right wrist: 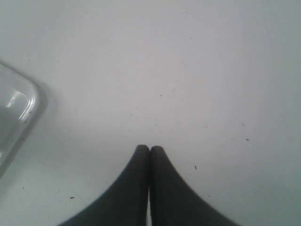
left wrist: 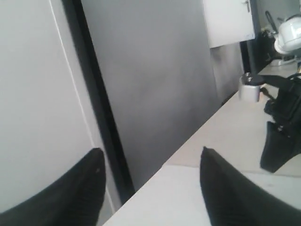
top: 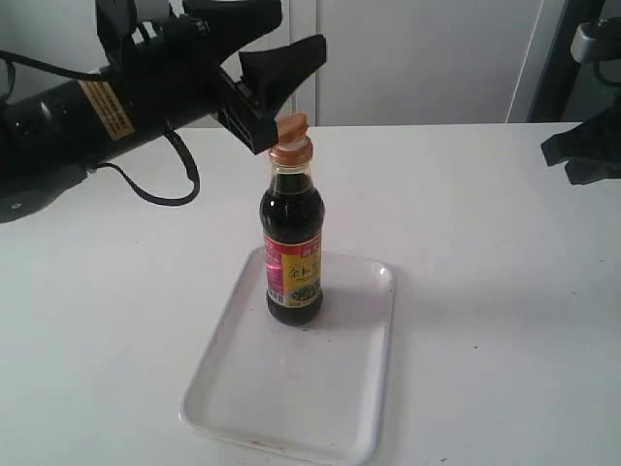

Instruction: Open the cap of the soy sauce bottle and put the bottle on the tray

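Left end effector (left wrist: 150, 179) held high with fingers spread; right end effector (right wrist: 149, 155) closed, pointing down.

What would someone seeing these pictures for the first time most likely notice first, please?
Probably the soy sauce bottle, dark and upright on the far end of the white tray in the middle of the table. Next, the left gripper, open, right beside the bottle's orange cap, whose lid is flipped up. The right gripper is shut and idle over bare table, off to the right.
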